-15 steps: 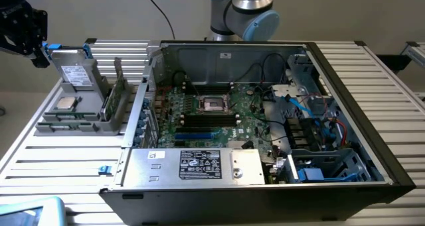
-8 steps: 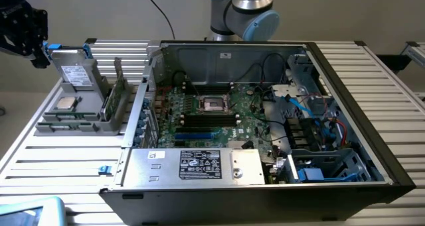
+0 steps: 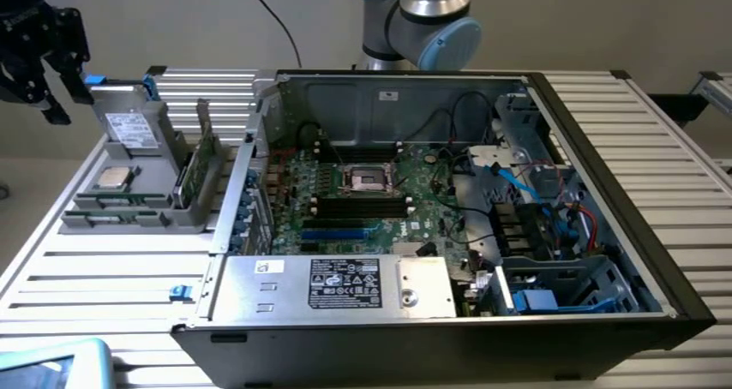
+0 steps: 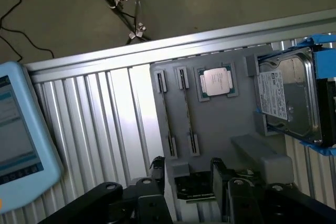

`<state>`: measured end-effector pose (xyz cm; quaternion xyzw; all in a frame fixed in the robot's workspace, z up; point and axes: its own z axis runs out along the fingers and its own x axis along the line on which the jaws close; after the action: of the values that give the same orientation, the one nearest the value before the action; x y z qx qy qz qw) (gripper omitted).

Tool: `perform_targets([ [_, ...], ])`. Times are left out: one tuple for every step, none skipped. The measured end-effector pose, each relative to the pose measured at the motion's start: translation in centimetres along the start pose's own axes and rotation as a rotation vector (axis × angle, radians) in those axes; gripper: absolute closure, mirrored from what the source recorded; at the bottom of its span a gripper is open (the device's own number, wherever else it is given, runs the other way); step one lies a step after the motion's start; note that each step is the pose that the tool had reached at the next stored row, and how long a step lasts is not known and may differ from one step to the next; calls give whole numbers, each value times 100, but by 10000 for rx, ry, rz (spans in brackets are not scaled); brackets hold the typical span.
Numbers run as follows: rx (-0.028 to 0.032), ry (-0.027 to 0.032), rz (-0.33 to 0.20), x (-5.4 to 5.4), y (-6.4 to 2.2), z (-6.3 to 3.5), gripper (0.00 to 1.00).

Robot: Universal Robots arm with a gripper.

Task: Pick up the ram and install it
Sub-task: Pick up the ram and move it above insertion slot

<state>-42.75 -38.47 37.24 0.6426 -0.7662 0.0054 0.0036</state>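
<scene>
**Open pincer above the parts holder, ram in its slot**

The black gripper (image 4: 187,163) is open, its two blocky fingers (image 4: 157,167) spread with bare grey plastic showing in the gap. It grips nothing. In the exterior view the gripper (image 3: 67,98) hangs in the air near the far corner of the holder, clear of everything on it.

Below it lies the holder (image 4: 210,129), a matte grey moulded tray with raised clips and pockets. The ram (image 4: 188,114) stands on its thin edge between two clips, seen from the wrist as a narrow dark line. A second stick (image 4: 166,114) stands parallel just beside it. From the exterior view the ram (image 3: 190,173) shows as a flat green board.

A square processor (image 4: 216,82) with a dull silver lid sits in its own pocket next to the sticks. Beyond it a boxy metal drive (image 4: 289,95) with a white label and blue handles leans in its cradle.

The holder rests on a table (image 3: 103,278) of ribbed aluminium slats. On the exterior view's right of the holder lies an open black computer case (image 3: 458,355) with a green motherboard (image 3: 343,226) inside. A tablet (image 4: 16,135) with a light-blue rounded frame lies on the slats.
</scene>
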Motion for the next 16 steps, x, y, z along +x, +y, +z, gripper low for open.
perform_targets([
  [2,-1,-87,0,1,4,51],
  [4,-1,-205,0,1,9,51],
  [7,5,-325,0,2,19,51],
  [10,16,-413,0,2,31,51],
  [12,27,-478,0,2,43,51],
  [14,33,-519,0,2,59,51],
  [14,35,-545,0,4,76,51],
  [15,36,-574,0,5,95,51],
  [15,37,-604,-1,7,113,51],
  [16,36,-629,-1,9,131,51],
  [16,37,-652,-1,11,148,51],
  [16,37,-675,0,13,168,51],
  [16,37,-692,0,16,186,51],
  [18,36,-709,0,18,204,51],
  [18,36,-726,0,20,222,51],
  [17,37,-738,1,25,240,51],
])
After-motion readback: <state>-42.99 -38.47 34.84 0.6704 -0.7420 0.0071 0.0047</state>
